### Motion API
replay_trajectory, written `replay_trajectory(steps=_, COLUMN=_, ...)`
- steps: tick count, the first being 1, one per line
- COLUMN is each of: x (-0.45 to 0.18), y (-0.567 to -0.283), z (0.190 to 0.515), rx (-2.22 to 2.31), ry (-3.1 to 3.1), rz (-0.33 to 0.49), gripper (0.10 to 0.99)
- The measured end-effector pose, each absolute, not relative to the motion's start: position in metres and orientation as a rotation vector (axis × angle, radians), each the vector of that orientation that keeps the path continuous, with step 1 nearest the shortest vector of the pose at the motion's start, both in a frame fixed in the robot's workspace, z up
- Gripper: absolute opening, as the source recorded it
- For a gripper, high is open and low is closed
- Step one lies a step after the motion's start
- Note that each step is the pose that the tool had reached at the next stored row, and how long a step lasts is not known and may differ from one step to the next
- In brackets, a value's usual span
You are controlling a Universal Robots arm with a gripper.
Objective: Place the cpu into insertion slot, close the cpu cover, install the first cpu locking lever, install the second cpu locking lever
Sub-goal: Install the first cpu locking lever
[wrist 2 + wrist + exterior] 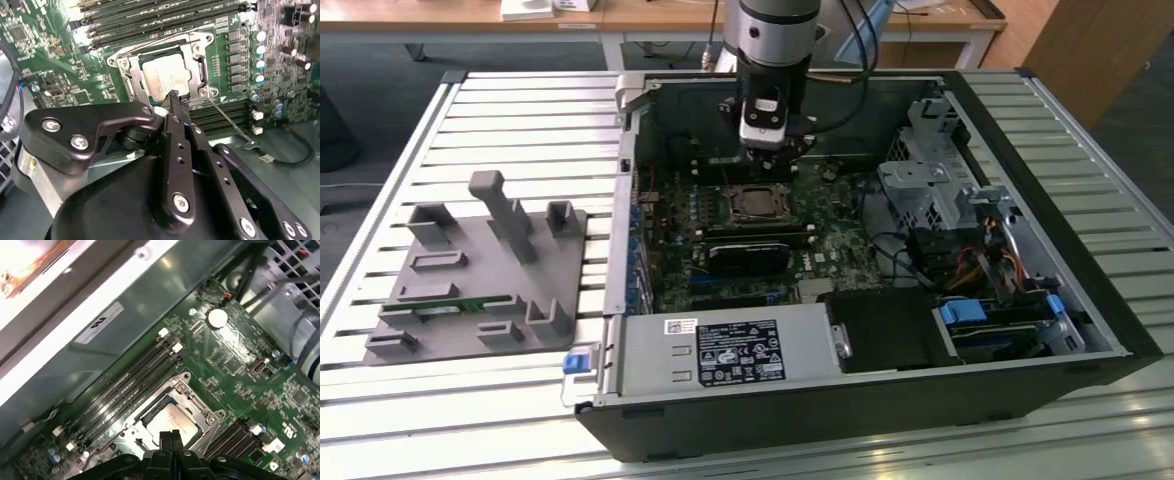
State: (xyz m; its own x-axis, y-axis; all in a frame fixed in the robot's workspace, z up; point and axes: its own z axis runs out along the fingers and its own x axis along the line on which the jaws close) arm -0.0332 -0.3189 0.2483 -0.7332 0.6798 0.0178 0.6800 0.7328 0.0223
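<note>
One cpu point(162, 80) under the cpu cover point(198, 56), near the gripper point(174, 96).

Exterior view overlooks the whole case point(854, 410); both wrist views closely share the cpu point(165, 79) point(175, 417).

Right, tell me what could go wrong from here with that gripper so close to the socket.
1. The shut gripper has its tips at the edge of the cpu cover; a small drift may press the bare cpu face instead of the frame.
2. The thin locking lever sticks out over the memory slots; it may slip off the narrow tips and scrape them.
</note>
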Motion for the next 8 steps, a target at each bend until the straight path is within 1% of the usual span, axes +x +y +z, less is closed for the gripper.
replay_trajectory(steps=8, x=-0.0332, y=-0.3189, z=0.2481, rx=-0.938, ry=-2.987, rz=-0.042, gripper=0.106)
